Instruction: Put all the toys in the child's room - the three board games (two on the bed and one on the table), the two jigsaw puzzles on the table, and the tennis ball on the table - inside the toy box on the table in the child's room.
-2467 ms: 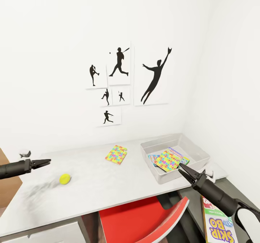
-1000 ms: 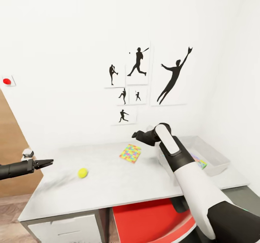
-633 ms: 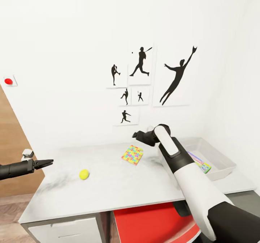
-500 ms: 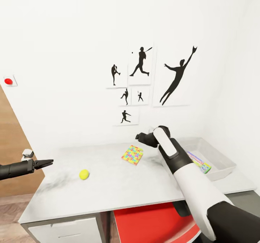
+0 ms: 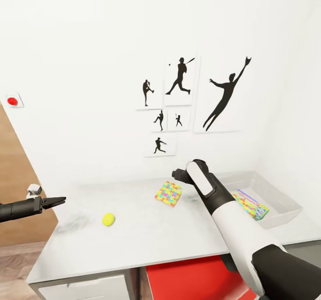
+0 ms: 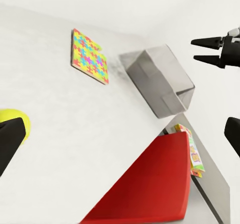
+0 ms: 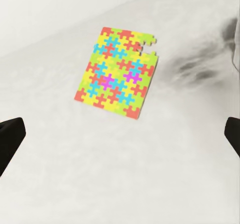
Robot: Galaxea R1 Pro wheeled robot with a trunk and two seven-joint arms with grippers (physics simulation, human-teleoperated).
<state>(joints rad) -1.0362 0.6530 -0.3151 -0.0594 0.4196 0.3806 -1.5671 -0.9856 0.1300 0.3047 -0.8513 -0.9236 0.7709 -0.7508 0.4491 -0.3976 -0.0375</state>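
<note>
Thin multicoloured jigsaw puzzle board lies flat mid-table, nearer the back edge, long axis running diagonally toward the back wall. Right gripper hovers over it, fingers wide, empty. Small yellow-green tennis ball sits toward the pale mottled table's left end. Light-grey toy box at right end holds printed boxes; lettering unreadable. Left gripper, off the left edge, fingers narrowly apart.

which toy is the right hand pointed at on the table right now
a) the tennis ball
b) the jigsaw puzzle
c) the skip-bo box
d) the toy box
b: the right wrist view looks straight down at the jigsaw puzzle lying flat between the open hand's fingertips.
</note>
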